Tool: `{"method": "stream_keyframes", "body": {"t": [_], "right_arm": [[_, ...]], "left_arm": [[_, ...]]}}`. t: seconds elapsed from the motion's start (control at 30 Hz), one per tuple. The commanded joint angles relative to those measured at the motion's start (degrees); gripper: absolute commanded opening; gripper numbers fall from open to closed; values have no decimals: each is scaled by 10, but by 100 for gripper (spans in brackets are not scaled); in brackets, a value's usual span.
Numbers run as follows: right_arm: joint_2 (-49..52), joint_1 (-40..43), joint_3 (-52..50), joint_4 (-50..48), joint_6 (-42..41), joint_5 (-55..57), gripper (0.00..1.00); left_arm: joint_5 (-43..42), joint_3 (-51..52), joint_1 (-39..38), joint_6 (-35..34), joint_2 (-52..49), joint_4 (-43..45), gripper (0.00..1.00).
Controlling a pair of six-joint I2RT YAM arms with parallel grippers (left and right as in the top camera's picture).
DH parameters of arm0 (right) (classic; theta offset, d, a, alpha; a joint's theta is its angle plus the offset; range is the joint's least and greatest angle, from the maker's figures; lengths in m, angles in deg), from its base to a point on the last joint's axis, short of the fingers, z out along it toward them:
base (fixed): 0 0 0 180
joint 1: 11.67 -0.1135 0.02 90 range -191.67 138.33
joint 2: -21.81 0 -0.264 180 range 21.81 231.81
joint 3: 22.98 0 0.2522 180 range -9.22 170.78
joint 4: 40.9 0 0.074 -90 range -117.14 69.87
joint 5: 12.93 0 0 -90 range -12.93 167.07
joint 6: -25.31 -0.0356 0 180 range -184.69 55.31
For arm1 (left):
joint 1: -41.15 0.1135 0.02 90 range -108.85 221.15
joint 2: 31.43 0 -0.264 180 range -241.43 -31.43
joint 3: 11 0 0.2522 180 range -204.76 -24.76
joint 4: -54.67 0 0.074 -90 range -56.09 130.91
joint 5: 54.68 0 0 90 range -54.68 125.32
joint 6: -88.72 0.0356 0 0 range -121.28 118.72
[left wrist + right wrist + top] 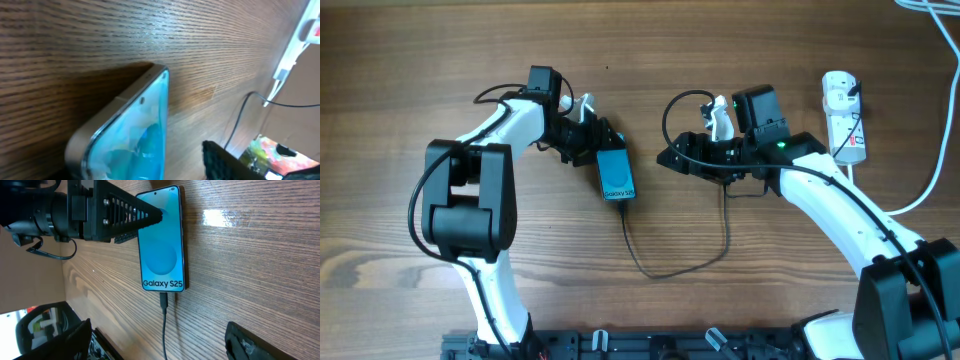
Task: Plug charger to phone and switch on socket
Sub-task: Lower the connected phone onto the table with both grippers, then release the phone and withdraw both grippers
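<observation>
Phone (616, 177) lies flat on the counter, and the charger (163, 301) tip looks seated in its bottom edge. Right pincer (157, 328) is released, fingers wide. Left pincer (584, 136) sits at the phone's top; its grip is opening. Draw the right clear of the cable, then press the socket (842, 115) switch squarely.

The table (400, 60) fills the overhead view, a brown wooden top with fine dark grain running from left to right. Light falls on it from above. In the right wrist view it makes a bright white glare patch (220, 217) on the wood, and in the left wrist view a softer, paler sheen (165, 27). Past the table's edge in the right wrist view lies a plain tan surface (30, 285); whether it is floor or wall cannot be told.
</observation>
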Motion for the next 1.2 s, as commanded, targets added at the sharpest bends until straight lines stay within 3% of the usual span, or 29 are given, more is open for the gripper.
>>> {"method": "stream_keyframes", "body": {"t": [0.0,0.23,0.43,0.6,0.77,0.97,1.07,1.17], "right_arm": [[5,0,2,0,12,8,86],[5,0,2,1,12,8,86],[5,0,2,0,13,8,86],[5,0,2,1,14,8,86],[5,0,2,1,23,9,86],[5,0,2,10,30,13,86],[-1,0,3,31,46,28,82],[-40,0,5,62,56,56,81]], "left_arm": [[39,5,-3,5,-9,-2,69],[91,5,-2,4,-9,-9,78],[209,5,-2,-11,-9,-31,79],[246,4,-2,-15,-8,-41,79],[334,4,-2,-40,-1,-52,81],[339,4,-2,-40,2,-58,79],[339,-17,-2,-38,48,-90,72],[338,-51,-2,-38,162,-118,71]]}}
